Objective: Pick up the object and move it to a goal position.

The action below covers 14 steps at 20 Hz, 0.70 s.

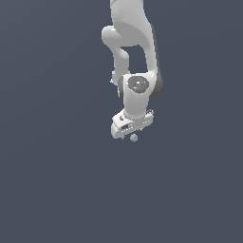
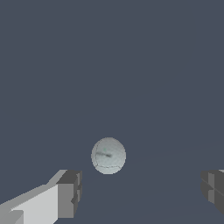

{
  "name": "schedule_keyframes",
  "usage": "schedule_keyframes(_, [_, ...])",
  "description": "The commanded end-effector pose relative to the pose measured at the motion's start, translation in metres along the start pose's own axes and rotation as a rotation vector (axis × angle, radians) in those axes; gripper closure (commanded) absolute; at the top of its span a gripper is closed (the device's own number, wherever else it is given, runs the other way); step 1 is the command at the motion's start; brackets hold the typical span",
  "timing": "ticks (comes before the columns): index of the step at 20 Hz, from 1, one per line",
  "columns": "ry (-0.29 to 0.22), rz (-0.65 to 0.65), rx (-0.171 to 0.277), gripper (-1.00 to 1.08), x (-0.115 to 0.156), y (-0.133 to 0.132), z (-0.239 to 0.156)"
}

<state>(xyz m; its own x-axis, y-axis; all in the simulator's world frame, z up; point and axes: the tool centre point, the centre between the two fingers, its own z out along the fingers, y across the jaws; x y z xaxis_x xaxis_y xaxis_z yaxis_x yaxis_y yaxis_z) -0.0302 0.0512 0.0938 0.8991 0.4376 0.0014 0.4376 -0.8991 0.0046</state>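
Note:
The object, a tiny pale grey-blue ball (image 1: pixel 134 138), lies on the dark grey ground just below the white gripper (image 1: pixel 131 135) in the exterior view. In the wrist view the ball (image 2: pixel 108 155) sits in the wide gap between the two fingers, nearer the white-and-grey finger (image 2: pixel 69 194) than the other grey fingertip (image 2: pixel 213 190). The gripper (image 2: pixel 141 192) is open and holds nothing. Neither finger touches the ball. In the exterior view the fingers are mostly hidden behind the hand.
The white Franka arm (image 1: pixel 135 52) comes down from the top of the exterior view. Plain dark grey ground (image 1: pixel 57 180) lies all around. No other object shows.

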Motion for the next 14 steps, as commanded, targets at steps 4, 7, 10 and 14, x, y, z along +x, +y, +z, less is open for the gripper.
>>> schedule_keyframes(4, [-0.001, -0.114, 0.003, -0.92, -0.005, -0.016, 0.016])
schedule_keyframes(7, [-0.001, -0.148, 0.004, -0.92, -0.006, -0.021, 0.02])
schedule_keyframes(10, [-0.001, -0.163, 0.005, -0.92, -0.007, -0.024, 0.022])
schedule_keyframes(14, [-0.002, -0.158, 0.005, -0.92, -0.007, -0.023, 0.023])
